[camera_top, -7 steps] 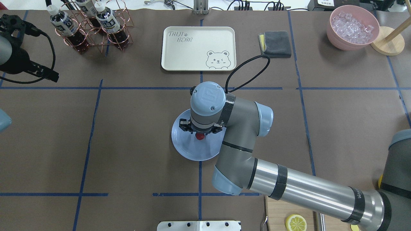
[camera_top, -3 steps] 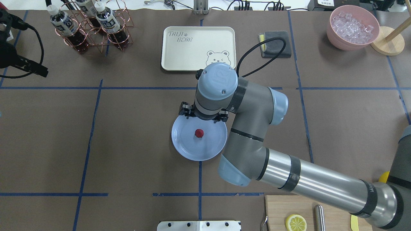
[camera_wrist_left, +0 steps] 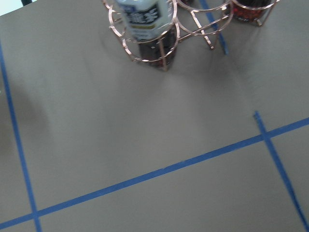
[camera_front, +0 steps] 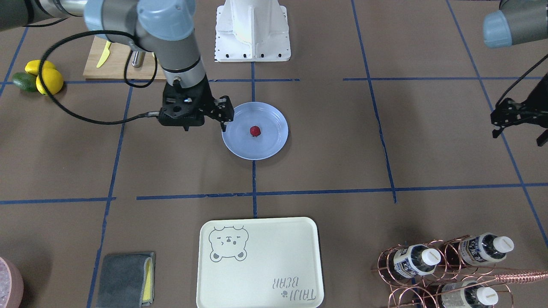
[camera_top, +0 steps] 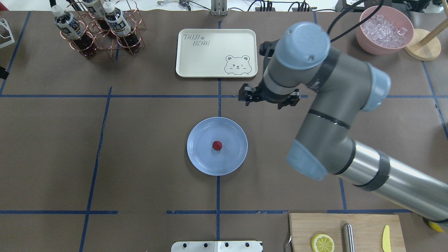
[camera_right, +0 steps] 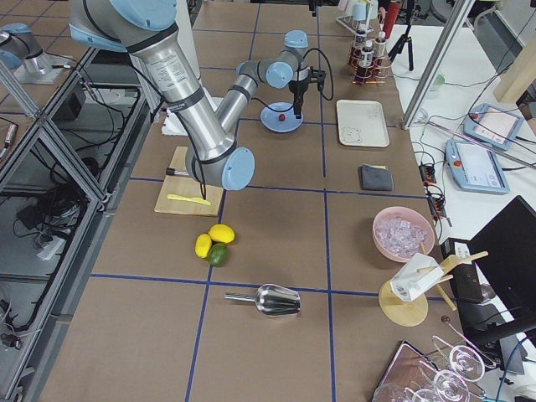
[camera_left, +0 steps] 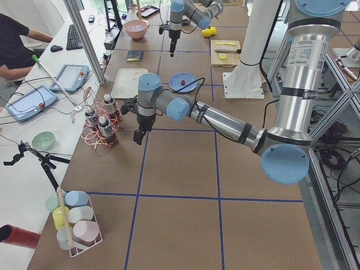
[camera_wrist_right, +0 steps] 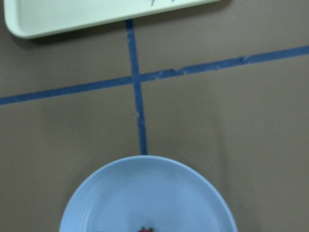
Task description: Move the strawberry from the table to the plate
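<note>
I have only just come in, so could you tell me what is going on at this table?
The strawberry lies loose near the middle of the light-blue plate, so the placing looks done. The right gripper hangs raised off to the side of the plate, jaws open and empty. The left gripper hovers far off near the copper bottle rack, touching nothing.

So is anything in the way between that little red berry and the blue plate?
Nothing visible. The strawberry already lies on the plate, near its middle, with nothing over or beside it. The right gripper is off to one side, holding nothing.
</note>
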